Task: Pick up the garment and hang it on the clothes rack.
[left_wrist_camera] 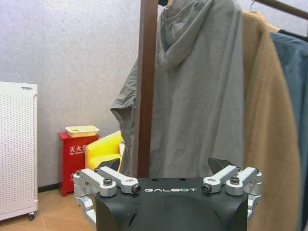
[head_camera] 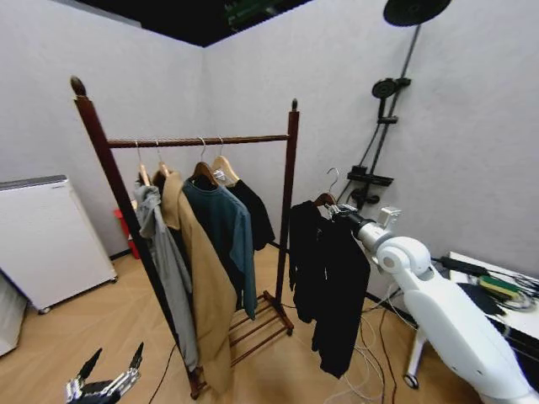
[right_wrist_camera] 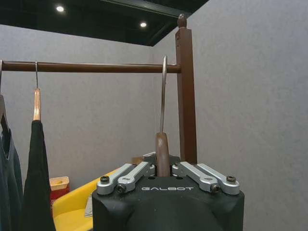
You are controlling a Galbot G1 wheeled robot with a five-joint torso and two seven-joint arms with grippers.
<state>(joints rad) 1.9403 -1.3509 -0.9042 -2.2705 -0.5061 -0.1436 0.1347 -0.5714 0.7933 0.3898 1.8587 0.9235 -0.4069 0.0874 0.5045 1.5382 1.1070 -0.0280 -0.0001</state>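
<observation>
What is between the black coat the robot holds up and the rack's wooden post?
Nothing: the head view shows no gap between the garment in the right gripper and the clothes rack.

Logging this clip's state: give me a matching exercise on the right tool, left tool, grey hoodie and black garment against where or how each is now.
Things:
1. right tool
2. left tool
3. grey hoodie
4. garment

States:
A. hangs on the rack rail at its left end
B. hangs from a hanger out beside the rack's right post, hook not on the rail
C. low and open, holding nothing
D. shut on the hanger's wooden neck

Pairs: 1-D, 2-C, 3-A, 4-B
</observation>
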